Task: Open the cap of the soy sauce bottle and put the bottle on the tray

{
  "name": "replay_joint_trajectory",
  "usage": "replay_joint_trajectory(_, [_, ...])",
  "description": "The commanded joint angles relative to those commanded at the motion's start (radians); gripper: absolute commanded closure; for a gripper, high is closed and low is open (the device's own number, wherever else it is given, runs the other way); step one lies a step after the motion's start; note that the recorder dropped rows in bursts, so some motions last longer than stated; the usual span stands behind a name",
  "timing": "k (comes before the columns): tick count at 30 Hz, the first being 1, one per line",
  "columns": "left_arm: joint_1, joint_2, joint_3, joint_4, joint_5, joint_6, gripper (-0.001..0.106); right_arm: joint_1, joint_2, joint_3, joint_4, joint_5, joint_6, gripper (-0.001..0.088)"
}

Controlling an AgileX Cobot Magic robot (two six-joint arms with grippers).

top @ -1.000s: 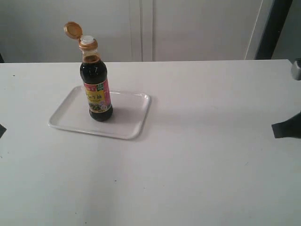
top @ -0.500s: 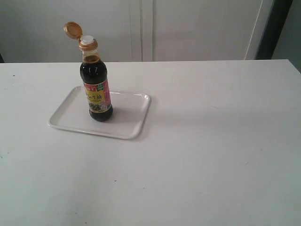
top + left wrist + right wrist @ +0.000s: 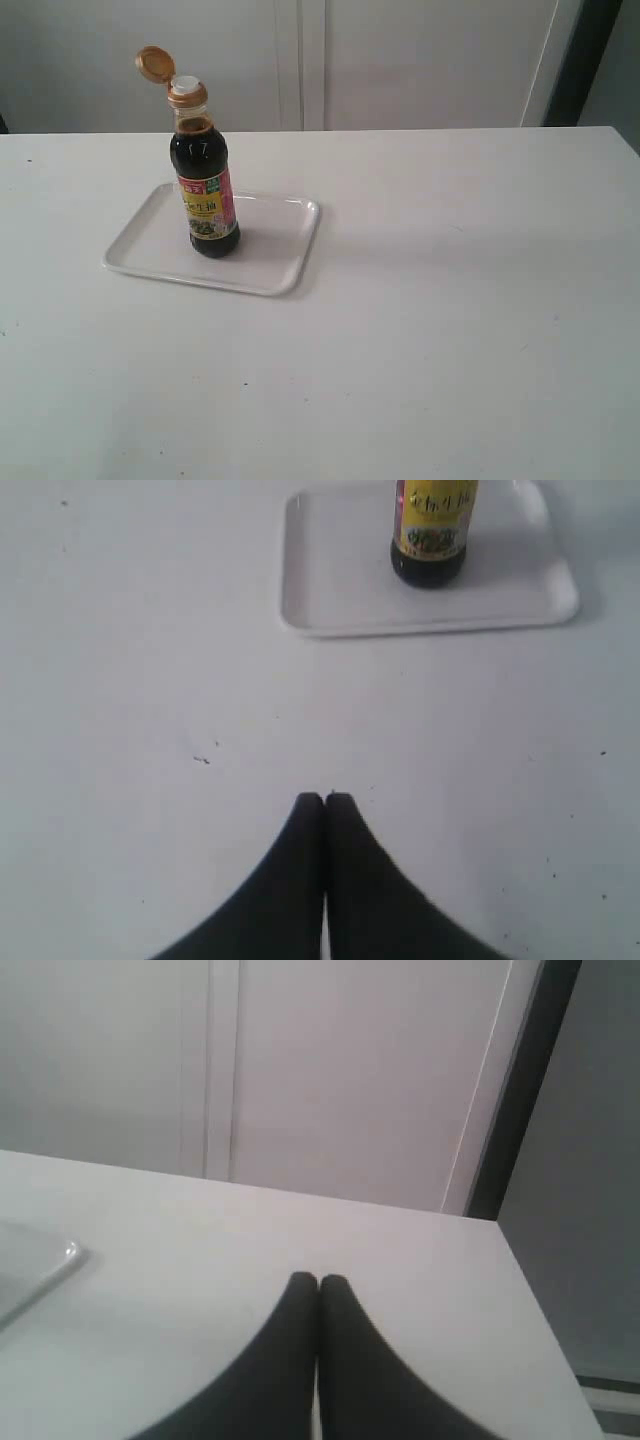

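Status of task items: the soy sauce bottle [image 3: 204, 180] stands upright on the tray [image 3: 275, 270], its base fully inside the low rim. The cap [image 3: 155, 64] is flipped back on its hinge, tilted up and away from the neck, leaving the white spout [image 3: 186, 83] exposed. Liquid level sits up at the shoulder of the bottle; no spill shows on the tray or the table [image 3: 450, 330].

Left gripper [image 3: 324, 800]: fingers pressed together tip to tip, nothing between them. The tray and the lower part of the bottle lie well ahead of the fingertips, beyond a stretch of bare table; no contact with either.

Right gripper [image 3: 318, 1280]: fingers likewise closed against each other, empty. Only a corner of the tray [image 3: 40, 1265] is visible, off to one side of the fingers and well apart from them; the bottle is not seen from this wrist.

Neither arm appears in the exterior view.

Assessment: both required steps appear complete, cap open and bottle placed on the tray. Nothing is left to do as far as the views show, and the bottle looks stable where it stands
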Motion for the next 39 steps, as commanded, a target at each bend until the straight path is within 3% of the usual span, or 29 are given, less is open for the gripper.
replay_joint_trajectory(4, [0.000, -0.071, 0.034, -0.004, -0.018, -0.048, 0.105, 0.000, -0.009, 0.000, 0.000, 0.004, 0.007, 0.0868])
replay_joint_trajectory(22, [0.000, -0.071, 0.034, -0.004, -0.011, -0.036, 0.105, 0.000, -0.009, 0.000, 0.000, 0.004, 0.007, 0.0868])
replay_joint_trajectory(28, [0.002, -0.159, 0.094, -0.034, -0.030, 0.087, 0.105, 0.000, -0.009, 0.000, 0.004, 0.004, 0.007, 0.0868])
replay_joint_trajectory(32, [0.059, -0.248, 0.167, -0.052, -0.047, 0.097, 0.105, 0.000, -0.009, 0.000, 0.004, 0.004, 0.007, 0.0868])
replay_joint_trajectory(35, [0.120, -0.308, 0.246, -0.086, -0.128, 0.102, 0.105, 0.000, -0.009, 0.000, 0.006, 0.004, 0.007, 0.0868])
replay_joint_trajectory(39, [0.150, -0.338, 0.330, -0.138, -0.200, 0.125, 0.105, 0.000, -0.009, 0.000, 0.006, 0.004, 0.007, 0.0868])
